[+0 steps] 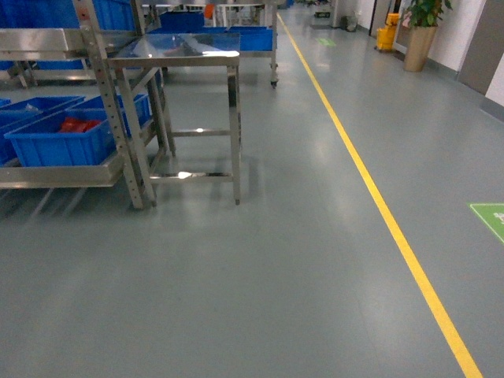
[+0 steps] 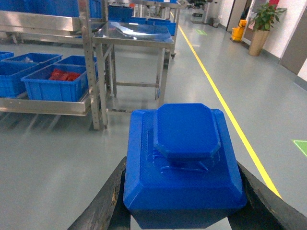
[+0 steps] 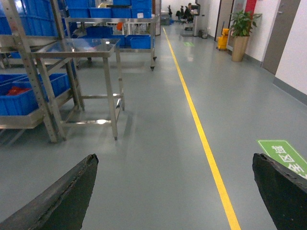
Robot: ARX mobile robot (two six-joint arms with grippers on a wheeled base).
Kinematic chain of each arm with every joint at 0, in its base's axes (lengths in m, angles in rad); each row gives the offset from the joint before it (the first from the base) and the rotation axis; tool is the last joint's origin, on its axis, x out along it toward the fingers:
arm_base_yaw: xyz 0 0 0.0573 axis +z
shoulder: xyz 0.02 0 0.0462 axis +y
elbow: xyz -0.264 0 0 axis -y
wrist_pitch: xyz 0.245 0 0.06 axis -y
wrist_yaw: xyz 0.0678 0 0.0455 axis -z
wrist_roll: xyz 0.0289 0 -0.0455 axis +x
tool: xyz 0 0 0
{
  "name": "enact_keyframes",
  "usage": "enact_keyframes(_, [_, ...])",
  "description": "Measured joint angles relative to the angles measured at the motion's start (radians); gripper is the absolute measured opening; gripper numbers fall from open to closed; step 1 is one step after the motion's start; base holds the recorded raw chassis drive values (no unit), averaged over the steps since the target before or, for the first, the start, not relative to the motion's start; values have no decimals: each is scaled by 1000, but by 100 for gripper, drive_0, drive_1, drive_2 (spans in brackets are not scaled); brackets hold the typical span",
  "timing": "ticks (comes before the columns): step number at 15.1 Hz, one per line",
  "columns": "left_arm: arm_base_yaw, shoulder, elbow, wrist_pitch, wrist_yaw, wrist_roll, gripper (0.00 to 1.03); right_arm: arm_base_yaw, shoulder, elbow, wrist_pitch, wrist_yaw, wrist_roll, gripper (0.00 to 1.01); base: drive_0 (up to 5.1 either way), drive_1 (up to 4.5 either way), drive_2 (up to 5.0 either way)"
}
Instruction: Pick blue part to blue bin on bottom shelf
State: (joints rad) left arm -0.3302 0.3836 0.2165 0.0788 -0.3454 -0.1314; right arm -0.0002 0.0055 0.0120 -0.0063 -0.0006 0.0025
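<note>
**Blue part clamped in left gripper, shelf rack ahead at left**

In the left wrist view the left gripper (image 2: 184, 201) sits low in the frame, its two dark fingers (image 2: 103, 203) pressed against either side of the blue part (image 2: 184, 163), a squat block with a raised octagonal top. The part fills the lower centre of that frame, held level above the floor. In the right wrist view the right gripper (image 3: 175, 191) holds nothing, its fingers spread wide to the lower left and lower right corners. Neither arm shows in the head view.

The grey floor (image 1: 276, 276) is smooth and glossy, with a yellow line (image 1: 378, 205) running from the lower right up toward the top centre. At the left of the head view stands a steel shelf rack (image 1: 118, 126); on its bottom shelf (image 1: 55, 175) rests a blue bin (image 1: 59, 142) with red pieces inside, more blue bins just beside it. A steel worktop (image 1: 185, 55) stands immediately right of the rack. A potted plant (image 1: 421, 31) is at the upper right, and a green floor marking (image 1: 492, 216) at the right edge.
</note>
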Motion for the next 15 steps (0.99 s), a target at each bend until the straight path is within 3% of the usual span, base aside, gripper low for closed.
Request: enact_keyframes(15, [-1, 0, 0, 0, 1, 0, 44, 0, 0, 0, 3, 0, 0, 98, -1, 414, -416])
